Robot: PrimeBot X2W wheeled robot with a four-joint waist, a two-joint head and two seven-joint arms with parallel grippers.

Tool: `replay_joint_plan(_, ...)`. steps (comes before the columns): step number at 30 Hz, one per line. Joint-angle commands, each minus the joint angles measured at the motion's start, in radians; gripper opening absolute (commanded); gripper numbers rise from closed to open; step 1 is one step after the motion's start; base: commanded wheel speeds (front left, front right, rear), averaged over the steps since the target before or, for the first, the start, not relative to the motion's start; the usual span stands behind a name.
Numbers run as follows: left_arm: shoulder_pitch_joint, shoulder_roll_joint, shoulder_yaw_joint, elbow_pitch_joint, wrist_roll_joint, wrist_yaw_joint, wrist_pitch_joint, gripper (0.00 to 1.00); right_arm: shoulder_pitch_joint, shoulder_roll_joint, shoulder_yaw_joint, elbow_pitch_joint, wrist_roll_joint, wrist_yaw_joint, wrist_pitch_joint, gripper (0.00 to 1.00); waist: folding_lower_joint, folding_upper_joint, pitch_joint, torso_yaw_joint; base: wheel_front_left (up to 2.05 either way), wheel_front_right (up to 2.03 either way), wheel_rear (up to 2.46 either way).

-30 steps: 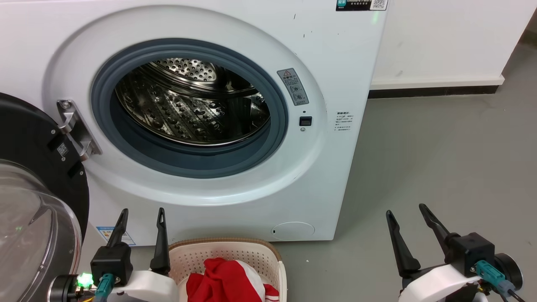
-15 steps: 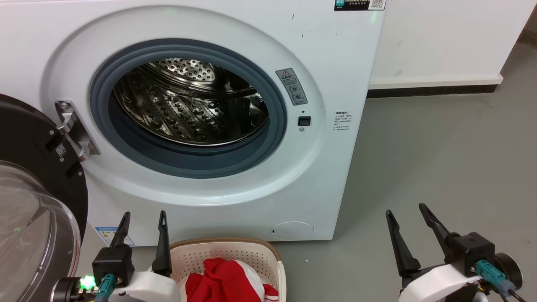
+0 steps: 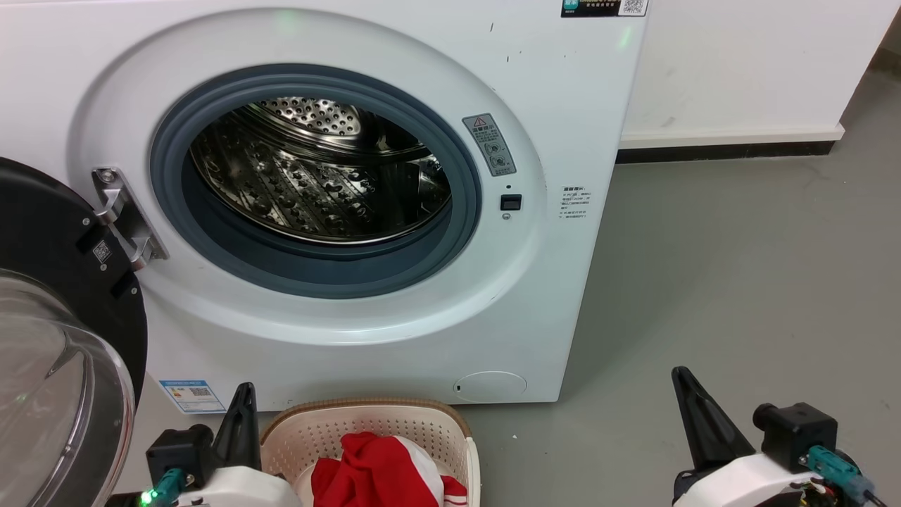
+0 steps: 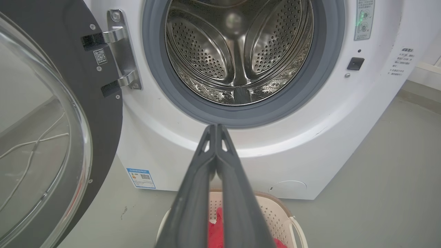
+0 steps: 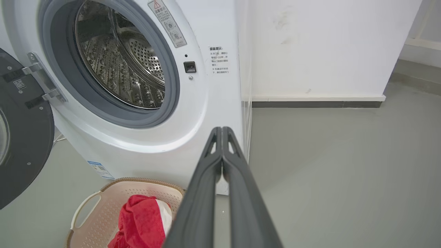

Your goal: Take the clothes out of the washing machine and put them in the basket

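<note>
While reading from far left, meets the glass door (image 3: 39, 211) swung wide. Finds the left gripper (image 3: 244, 391) low, jaws pressed together on nothing. Just right of it, finds the clothes (image 3: 373, 468) heaped in the basket (image 3: 394, 426), before the washing machine (image 3: 563, 105) and its steel drum (image 3: 317, 190). Farther right, finds the right gripper (image 3: 681, 377), jaws pressed together, above floor (image 3: 739, 267).

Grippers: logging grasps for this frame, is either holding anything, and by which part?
Nothing is held. The left gripper and the right gripper are shut empty; the red clothes lie in the basket.
</note>
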Motion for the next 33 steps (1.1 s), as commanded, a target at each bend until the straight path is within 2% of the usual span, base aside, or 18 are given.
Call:
replay_joint_plan(1,-0.029,0.001,0.011,-0.008,-0.049,-0.010,0.005,0.00,-0.023,-0.007,-0.004,-0.007,0.058,0.000,0.000,0.00,0.0000,0.0000,0.000,0.000,0.00,0.00,0.00)
replay_joint_plan(16,-0.059,-0.016,0.041,0.022,-0.324,-0.052,0.045,0.00,-0.066,-0.024,-0.019,0.047,0.361,0.000,0.008,0.00,0.0000,0.0000,0.004,0.003,0.00,0.00,0.00)
replay_joint_plan(33,-0.089,-0.031,0.070,0.053,-0.569,-0.090,0.083,0.00,-0.097,-0.033,-0.039,0.090,0.625,0.000,0.021,0.00,0.0000,0.0000,0.009,0.006,0.00,0.00,0.00)
